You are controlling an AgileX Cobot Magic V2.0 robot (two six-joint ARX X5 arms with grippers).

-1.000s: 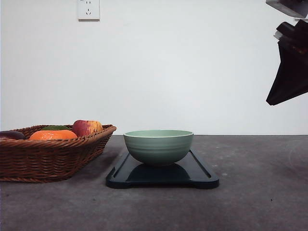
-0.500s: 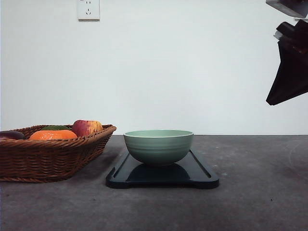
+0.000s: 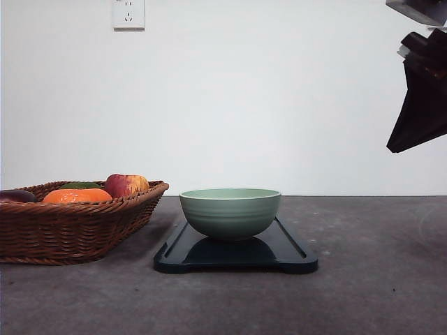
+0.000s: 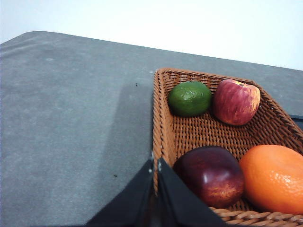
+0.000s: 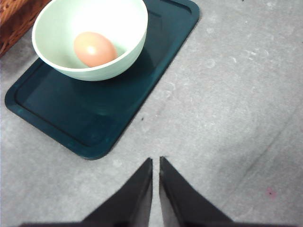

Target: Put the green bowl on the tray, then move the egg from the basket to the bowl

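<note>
The green bowl [image 3: 230,213] stands upright on the dark tray [image 3: 293,255] at the table's middle. Seen from the right wrist, the bowl [image 5: 128,33] holds a tan egg [image 5: 94,49] and rests toward one end of the tray [image 5: 71,123]. My right gripper [image 5: 155,161] is shut and empty, held over bare table beside the tray; in the front view it [image 3: 419,105] hangs high at the right edge. The wicker basket [image 3: 77,230] sits at the left. My left gripper [image 4: 155,163] is shut with nothing in it, just above the basket's rim [image 4: 161,123].
The basket holds a green fruit [image 4: 190,98], a red-yellow apple [image 4: 236,101], a dark red fruit [image 4: 210,174] and an orange [image 4: 273,177]. A wall socket [image 3: 128,13] is on the white wall behind. Grey table [image 3: 377,293] spreads right of the tray.
</note>
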